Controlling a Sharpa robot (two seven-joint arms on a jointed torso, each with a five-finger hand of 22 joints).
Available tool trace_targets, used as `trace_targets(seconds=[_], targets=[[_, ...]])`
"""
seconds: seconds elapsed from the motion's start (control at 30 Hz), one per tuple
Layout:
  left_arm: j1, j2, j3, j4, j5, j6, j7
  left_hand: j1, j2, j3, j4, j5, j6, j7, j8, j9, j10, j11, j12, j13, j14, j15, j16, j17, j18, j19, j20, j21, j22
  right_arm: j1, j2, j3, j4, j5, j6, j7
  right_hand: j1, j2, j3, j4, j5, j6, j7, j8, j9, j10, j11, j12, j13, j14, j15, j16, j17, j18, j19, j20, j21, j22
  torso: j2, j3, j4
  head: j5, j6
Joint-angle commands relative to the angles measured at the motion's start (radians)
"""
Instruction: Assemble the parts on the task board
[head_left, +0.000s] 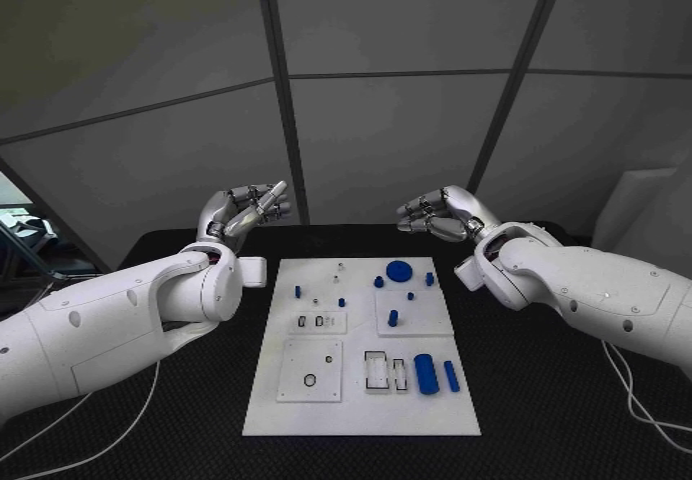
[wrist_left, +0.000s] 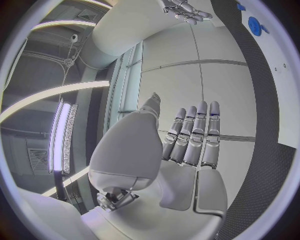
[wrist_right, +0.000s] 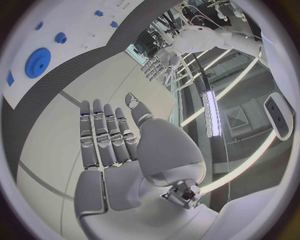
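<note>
Board: the white rectangular task board (head_left: 361, 400) lies mid-table on the black table (head_left: 562, 400).
Parts: small blue plastic parts, among them a round blue gear (head_left: 400, 268) and a blue cylinder (head_left: 424, 373), rest on the board.
Left hand (head_left: 248, 212): raised beyond the board's far-left corner, fingers loosely bent and close together, holding nothing.
Right hand (head_left: 444, 213): raised beyond the far-right corner, fingers extended, empty.

Task board (wrist_right: 69, 30) cut off by circle rim in both wrist views; tiny parts (head_left: 340, 300) unreadable.
</note>
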Motion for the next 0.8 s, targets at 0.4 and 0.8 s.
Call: trace_targets(seconds=[0.4, 0.8], targets=[[0.001, -0.096, 0.002, 0.159, -0.072, 0.059, -0.014, 0.020, 0.024, -0.018, -0.066, -0.005, 0.076, 0.002, 0.002, -0.011, 0.098, -0.028, 0.004, -0.001, 0.109, -0.031, -0.003, 0.032, -0.010, 0.077, -0.029, 0.039, 0.008, 0.055, 0.012, 0.003, 0.026, -0.619, 0.161, -0.241, -0.040, -0.079, 0.109, -0.001, 0.021, 0.150, -0.053, -0.054, -0.004, 0.207, -0.077, -0.068, 0.009, 0.437, -0.120, 0.252, 0.218, 0.018, 0.229, -0.125, 0.405, 0.226, 0.091, -0.0033, 0.0204, -0.017, 0.016], [0.001, -0.117, 0.003, 0.227, -0.079, 0.066, -0.019, 0.018, 0.026, -0.022, -0.077, -0.006, 0.077, 0.005, -0.007, -0.013, 0.097, -0.024, -0.006, -0.003, 0.093, -0.026, -0.024, 0.031, -0.012, 0.075, -0.029, 0.037, 0.005, 0.060, 0.032, 0.003, 0.058, -0.813, 0.248, -0.319, -0.083, -0.120, 0.178, 0.012, 0.013, 0.132, -0.061, -0.065, -0.003, 0.131, -0.073, -0.066, 0.014, 0.435, -0.118, 0.679, 0.615, -0.040, 0.382, -0.123, 0.793, 0.699, 0.123, -0.0085, 0.0360, -0.030, 0.029]])
